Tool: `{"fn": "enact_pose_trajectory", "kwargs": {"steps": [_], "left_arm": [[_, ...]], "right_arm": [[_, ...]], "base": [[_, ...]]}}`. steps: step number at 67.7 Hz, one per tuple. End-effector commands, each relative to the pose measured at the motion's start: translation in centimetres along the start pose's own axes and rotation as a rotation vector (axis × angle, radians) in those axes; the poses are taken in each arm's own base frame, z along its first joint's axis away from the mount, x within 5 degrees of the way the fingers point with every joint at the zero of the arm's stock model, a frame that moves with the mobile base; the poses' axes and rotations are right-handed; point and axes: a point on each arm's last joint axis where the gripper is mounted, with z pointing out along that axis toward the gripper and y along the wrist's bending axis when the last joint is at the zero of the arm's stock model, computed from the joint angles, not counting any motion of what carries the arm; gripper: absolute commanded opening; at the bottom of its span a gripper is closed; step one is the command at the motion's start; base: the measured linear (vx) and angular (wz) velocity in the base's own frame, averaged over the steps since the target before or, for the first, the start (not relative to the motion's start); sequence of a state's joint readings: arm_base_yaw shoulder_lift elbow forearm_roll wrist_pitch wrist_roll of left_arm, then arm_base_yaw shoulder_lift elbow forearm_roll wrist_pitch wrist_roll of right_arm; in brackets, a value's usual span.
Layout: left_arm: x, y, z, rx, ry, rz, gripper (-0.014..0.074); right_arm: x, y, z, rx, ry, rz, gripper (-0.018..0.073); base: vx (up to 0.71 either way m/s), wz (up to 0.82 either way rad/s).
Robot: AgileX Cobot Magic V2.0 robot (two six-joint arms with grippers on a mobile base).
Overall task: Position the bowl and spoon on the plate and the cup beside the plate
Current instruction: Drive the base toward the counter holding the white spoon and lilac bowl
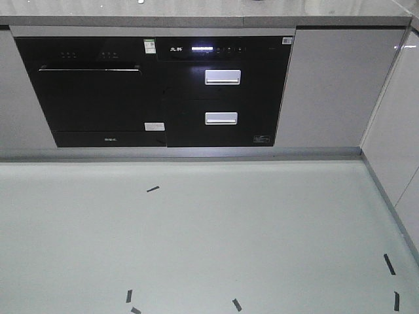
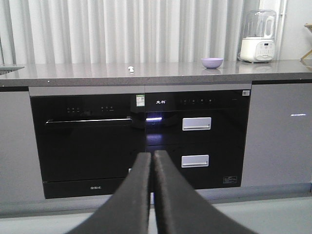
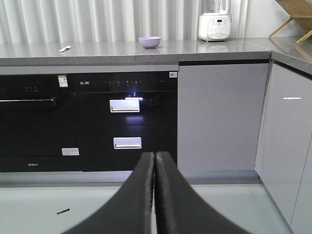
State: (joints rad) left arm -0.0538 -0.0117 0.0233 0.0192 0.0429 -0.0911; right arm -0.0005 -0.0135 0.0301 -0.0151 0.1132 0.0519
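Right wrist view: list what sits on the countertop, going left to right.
spoon → bowl → white blender → wooden rack

Kitchen: grey countertop [image 2: 97,73], built-in black appliances [image 2: 87,141] beneath, white blender [image 2: 258,36] on top.

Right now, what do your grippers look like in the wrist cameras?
The left gripper and right gripper look alike. Each has two matte black fingers, broad near the camera and curving to narrow, blunt tips. No cables, markings or labels show on them, and the arms themselves are out of view.
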Motion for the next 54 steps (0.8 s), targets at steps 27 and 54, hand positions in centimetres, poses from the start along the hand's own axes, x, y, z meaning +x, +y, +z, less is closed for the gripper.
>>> {"fn": "enact_pose_trajectory", "kwargs": {"steps": [27, 54], "left_arm": [[-1.40, -0.14, -0.23, 0.016, -0.110, -0.014, -0.0006], [-1.40, -0.14, -0.23, 0.016, -0.110, -0.014, -0.0006]], "right_arm": [[-0.43, 0.01, -0.03, 0.000, -0.071, -0.011, -0.0011], [-0.43, 0.01, -0.03, 0.000, -0.071, -0.011, -0.0011]], "base": [[0.16, -0.05], [0.17, -0.04]]}}
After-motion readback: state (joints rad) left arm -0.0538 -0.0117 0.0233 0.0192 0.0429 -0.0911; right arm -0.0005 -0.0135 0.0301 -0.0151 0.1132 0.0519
